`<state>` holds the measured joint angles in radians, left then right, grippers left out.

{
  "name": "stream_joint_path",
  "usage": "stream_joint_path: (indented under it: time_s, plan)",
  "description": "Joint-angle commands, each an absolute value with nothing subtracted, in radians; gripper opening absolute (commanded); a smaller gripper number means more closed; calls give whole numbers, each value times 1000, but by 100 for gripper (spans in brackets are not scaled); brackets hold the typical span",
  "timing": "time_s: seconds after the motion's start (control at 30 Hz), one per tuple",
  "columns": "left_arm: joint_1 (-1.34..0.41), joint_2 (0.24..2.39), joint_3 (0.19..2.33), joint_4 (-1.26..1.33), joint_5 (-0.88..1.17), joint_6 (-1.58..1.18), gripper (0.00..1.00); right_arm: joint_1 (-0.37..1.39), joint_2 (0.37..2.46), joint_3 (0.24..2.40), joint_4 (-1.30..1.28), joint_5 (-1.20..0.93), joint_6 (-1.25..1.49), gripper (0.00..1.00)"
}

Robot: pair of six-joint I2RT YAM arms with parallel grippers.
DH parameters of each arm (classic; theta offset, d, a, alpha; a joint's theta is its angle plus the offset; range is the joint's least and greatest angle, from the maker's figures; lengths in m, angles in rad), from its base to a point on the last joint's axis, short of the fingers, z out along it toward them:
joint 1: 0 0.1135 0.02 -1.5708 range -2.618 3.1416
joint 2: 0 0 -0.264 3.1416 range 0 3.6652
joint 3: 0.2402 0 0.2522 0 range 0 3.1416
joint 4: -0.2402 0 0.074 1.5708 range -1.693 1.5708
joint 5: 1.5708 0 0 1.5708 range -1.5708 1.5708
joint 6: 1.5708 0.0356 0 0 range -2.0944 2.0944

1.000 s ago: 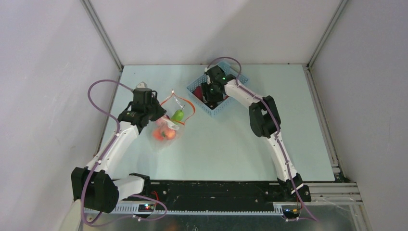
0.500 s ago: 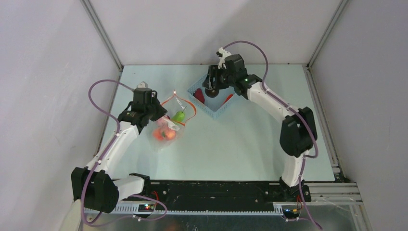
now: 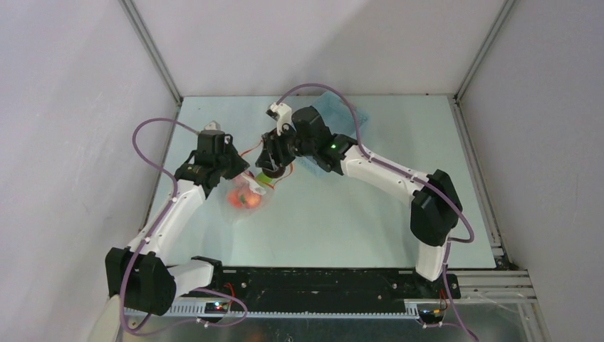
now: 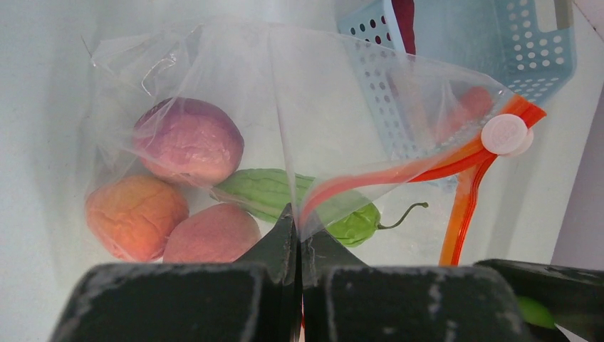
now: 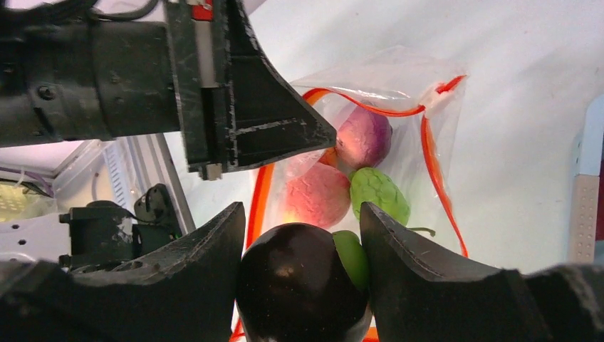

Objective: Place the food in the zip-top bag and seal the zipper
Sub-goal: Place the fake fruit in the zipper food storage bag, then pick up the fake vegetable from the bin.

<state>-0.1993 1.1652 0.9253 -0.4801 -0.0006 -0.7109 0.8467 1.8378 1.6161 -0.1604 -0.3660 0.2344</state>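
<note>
The clear zip-top bag (image 3: pixel 246 187) lies left of centre, its red-orange zipper (image 4: pixel 399 171) gaping open. My left gripper (image 4: pixel 299 217) is shut on the bag's near lip and holds the mouth up. Inside lie a purple fruit (image 4: pixel 189 141), a peach-orange one (image 4: pixel 135 214), a red one (image 4: pixel 210 234) and an elongated green vegetable (image 4: pixel 285 196). My right gripper (image 5: pixel 303 235) is shut on a dark toy eggplant (image 5: pixel 303 285) with a green cap. It hovers right over the open mouth (image 3: pixel 274 164). The same bag contents show below it in the right wrist view (image 5: pixel 360 167).
The light-blue perforated basket (image 3: pixel 352 114) stands behind the right arm at the back, mostly hidden; a red item (image 4: pixel 406 18) lies in it. Grey walls close the table on three sides. The left arm's gripper body (image 5: pixel 235 92) sits close above the bag.
My right gripper has lifted the dark eggplant out of the basket and carried it left, to above the bag's mouth. The left gripper has kept hold of the bag lip.
</note>
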Motion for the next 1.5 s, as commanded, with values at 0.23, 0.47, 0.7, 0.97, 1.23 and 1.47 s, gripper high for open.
stream_joint_path:
  time_s: [0.23, 0.47, 0.7, 0.97, 1.23, 1.47]
  plan:
    - [-190, 1139, 913, -426, 94, -737, 0, 862, 1845, 1674, -177, -291, 230, 100]
    - [-190, 1125, 908, -436, 86, -738, 0, 809, 1801, 1662, -140, -314, 282, 100]
    - [-190, 1096, 917, -443, 69, -739, 0, 679, 1805, 1634, -114, -320, 382, 99]
    - [-190, 1047, 900, -462, 4, -736, 0, 579, 1977, 1775, -233, -169, 412, 99]
    - [-190, 1047, 895, -476, -62, -731, 0, 552, 2236, 2019, -334, -95, 399, 99]
    - [-190, 1056, 896, -478, -90, -721, 0, 556, 2427, 2190, -393, -131, 464, 97]
